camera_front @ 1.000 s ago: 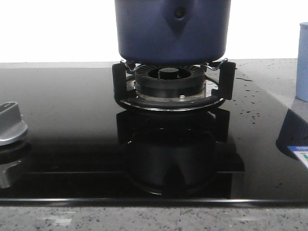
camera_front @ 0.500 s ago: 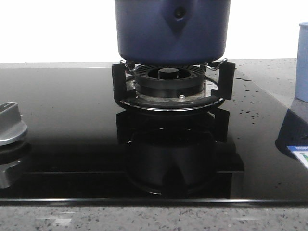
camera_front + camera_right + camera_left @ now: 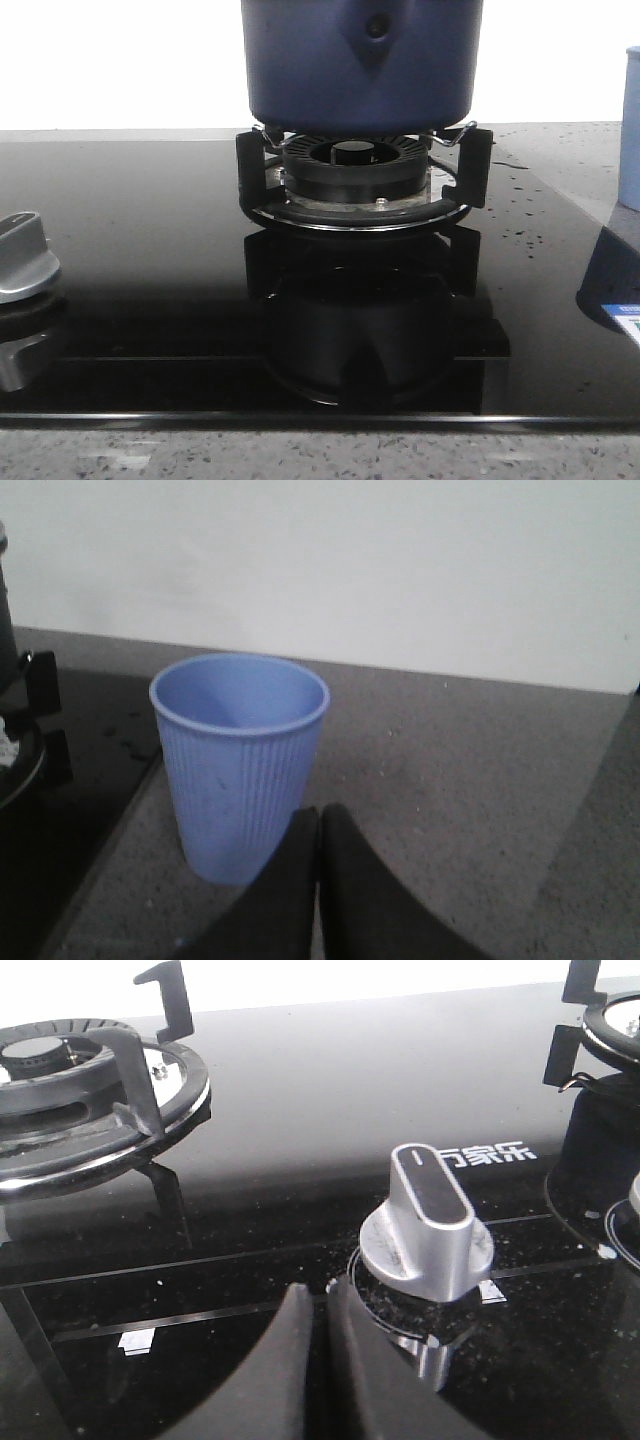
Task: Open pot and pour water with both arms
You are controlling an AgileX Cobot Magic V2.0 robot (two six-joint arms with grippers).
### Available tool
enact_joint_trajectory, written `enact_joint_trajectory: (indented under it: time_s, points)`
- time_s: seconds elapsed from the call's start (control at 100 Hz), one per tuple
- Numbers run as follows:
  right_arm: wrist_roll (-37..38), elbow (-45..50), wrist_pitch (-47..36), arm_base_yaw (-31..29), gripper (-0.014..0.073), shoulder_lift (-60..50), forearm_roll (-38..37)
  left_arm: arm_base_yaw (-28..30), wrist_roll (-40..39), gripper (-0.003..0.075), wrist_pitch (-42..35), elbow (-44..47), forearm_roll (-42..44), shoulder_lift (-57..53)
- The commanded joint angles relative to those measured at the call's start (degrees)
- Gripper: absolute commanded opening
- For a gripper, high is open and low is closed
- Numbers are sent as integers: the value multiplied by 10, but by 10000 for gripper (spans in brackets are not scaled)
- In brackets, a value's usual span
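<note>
While the pot sits on the burner grate toward the hob's rear edge, both grippers are pressed closed and empty; unopened, they would likely shove the cup rather than grasp it.

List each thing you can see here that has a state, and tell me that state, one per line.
Dark navy-blue round metal pot: upright on the burner grate, top out of view.
Pale blue ribbed plastic cup: upright on the counter, looks empty.
Silver stove knob: untouched.
Left hand: shut, holding nothing.
Right hand: shut, holding nothing.
</note>
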Motion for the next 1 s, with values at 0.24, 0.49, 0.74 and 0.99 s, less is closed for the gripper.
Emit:
enact_joint_trajectory:
  time_s: [0.24,0.49,0.74,0.99]
  points:
    - [-284,119,-36,-44,-64,-127,361,0,-6,-20,-31,26,-7,-19]
    - [-288,156,80,-64,-64,-209,426,0,-6,-20,-31,26,-7,-19]
    - [-322,156,88,-64,-64,-219,425,0,-6,-20,-31,26,-7,-19]
    - [-322,156,87,-64,-64,-219,425,0,-6,-20,-31,26,-7,-19]
